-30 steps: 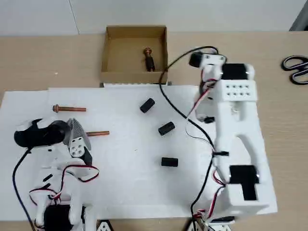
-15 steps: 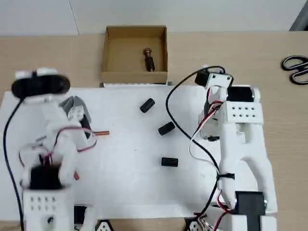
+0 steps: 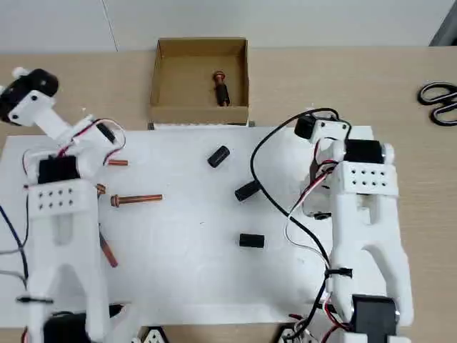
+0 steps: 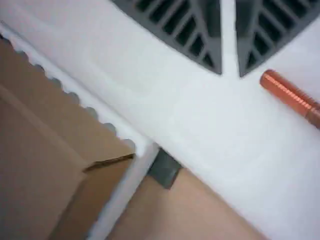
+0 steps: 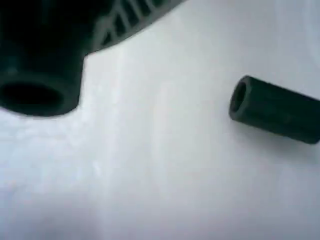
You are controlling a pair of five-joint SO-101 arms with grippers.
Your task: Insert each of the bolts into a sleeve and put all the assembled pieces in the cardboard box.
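The left arm (image 3: 61,207) lies across the left edge of the white sheet (image 3: 186,286) and hides much there. Of the far bolt (image 3: 118,162) we see only a short end. The near bolt (image 3: 108,252) pokes out slanted from under the arm. The middle bolt (image 3: 136,199) lies in full view just beside it.

The right pincer (image 5: 55,55) is a dark blur close to the lens, and we cannot tell whether it is released or clenched. A sleeve (image 5: 275,115) lies on the sheet near it, but we cannot say which one.

The left pincer (image 4: 229,67) is clenched to a thin slit with nothing in it, above the sheet near its far edge. Just beside it is a bolt end (image 4: 290,95), cut off by the frame.

The scissors (image 3: 437,94) are also cut off, at the worktop's (image 3: 343,78) right edge.

The cardboard box (image 3: 163,78) stands on the worktop against the sheet's far edge. It holds one assembled piece (image 3: 221,87) near its right wall.

The far sleeve (image 3: 218,156), middle sleeve (image 3: 247,191) and near sleeve (image 3: 251,241) lie loose mid-sheet.
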